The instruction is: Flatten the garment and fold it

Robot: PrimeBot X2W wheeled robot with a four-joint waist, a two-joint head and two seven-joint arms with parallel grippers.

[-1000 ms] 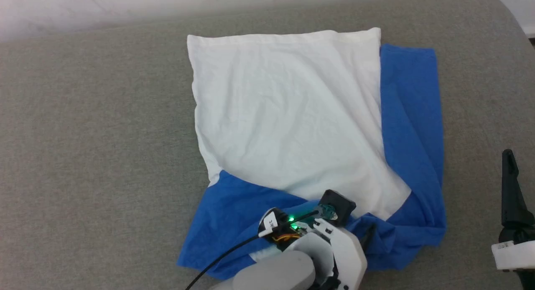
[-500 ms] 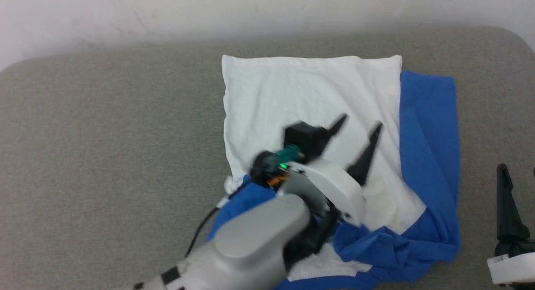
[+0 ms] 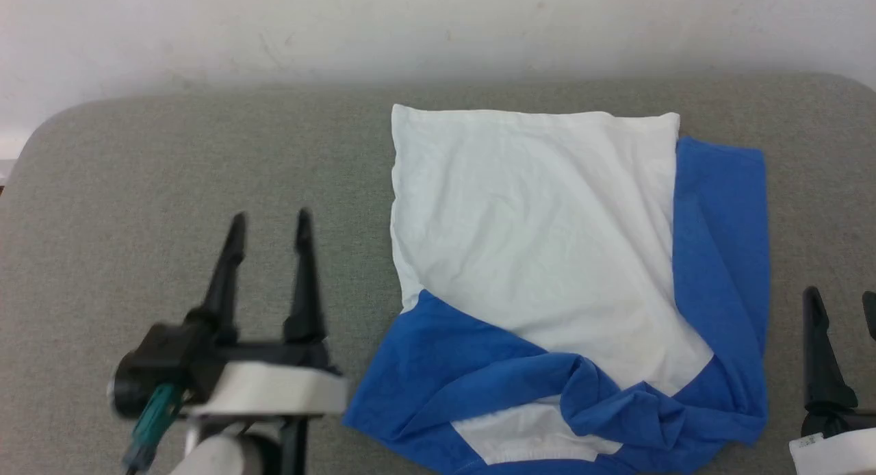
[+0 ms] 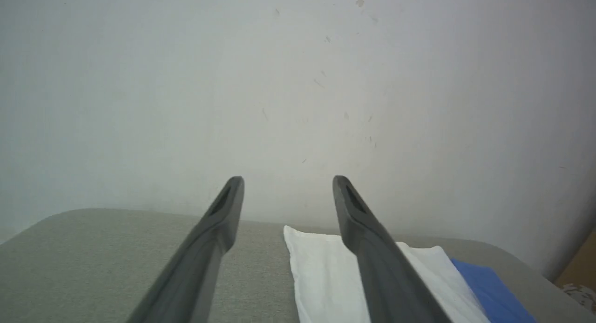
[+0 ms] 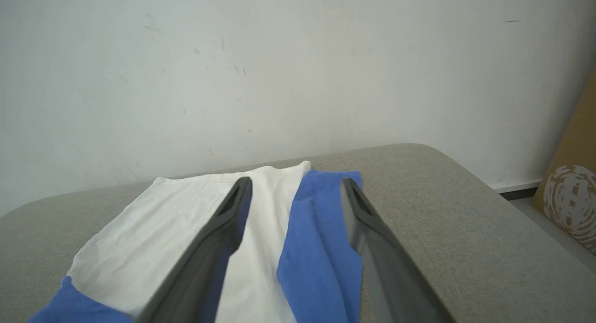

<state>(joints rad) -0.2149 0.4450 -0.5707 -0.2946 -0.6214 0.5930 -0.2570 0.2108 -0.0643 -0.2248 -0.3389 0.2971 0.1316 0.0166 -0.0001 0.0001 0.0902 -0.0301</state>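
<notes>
The garment (image 3: 540, 256) lies partly folded on the grey surface: a large white panel on top, blue cloth along its right side and bunched in wrinkles at the near edge. My left gripper (image 3: 270, 218) hovers open to the left of it, over bare surface, nothing between its fingers. At the lower right my right gripper (image 3: 842, 297) stands open just beside the garment's blue edge. The garment's white far corner (image 4: 321, 267) shows past my left gripper (image 4: 287, 179) in the left wrist view. The right wrist view has the garment (image 5: 260, 230) under my open right gripper (image 5: 295, 181).
The grey padded surface (image 3: 171, 187) has rounded far corners and ends at a white wall (image 3: 410, 23). A brown cardboard box (image 5: 570, 197) stands on the floor beyond the surface's right end.
My left gripper has left the blue near edge, lifted over the white panel and swung left off the garment. The head camera has tilted, shifting the whole picture. The right gripper stays put.
</notes>
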